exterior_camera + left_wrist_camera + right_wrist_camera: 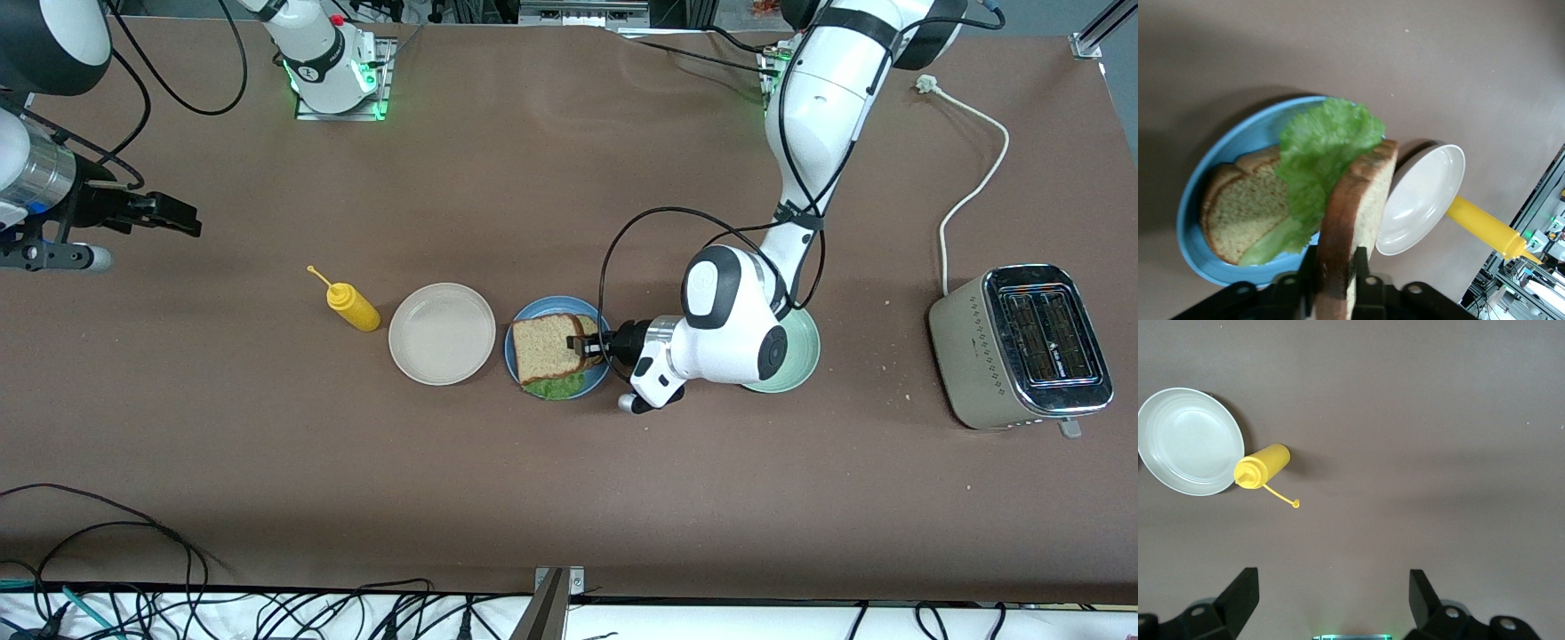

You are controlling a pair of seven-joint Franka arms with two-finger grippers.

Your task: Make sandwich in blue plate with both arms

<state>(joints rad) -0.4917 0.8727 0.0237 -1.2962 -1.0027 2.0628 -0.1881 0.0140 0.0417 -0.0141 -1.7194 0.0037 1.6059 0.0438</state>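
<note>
The blue plate [551,300] lies mid-table. On the blue plate [1218,160] a brown bread slice [1238,207] lies flat with a crinkled lettuce leaf [1325,147] on top; the lettuce [556,387] pokes out at the plate's near rim. A second bread slice [544,347] is over them, tilted, its free edge against the leaf. My left gripper [582,345] is shut on that slice [1355,213] at its dark crust, a finger [1363,277] on each side of it. My right gripper [191,218] waits open over bare table at the right arm's end, with nothing between its fingers [1238,593].
A beige plate [442,333] sits beside the blue one toward the right arm's end, then a yellow squeeze bottle [353,307]. A pale green plate [800,356] lies under the left arm's wrist. A toaster [1022,347] stands at the left arm's end. Cables run along the near table edge.
</note>
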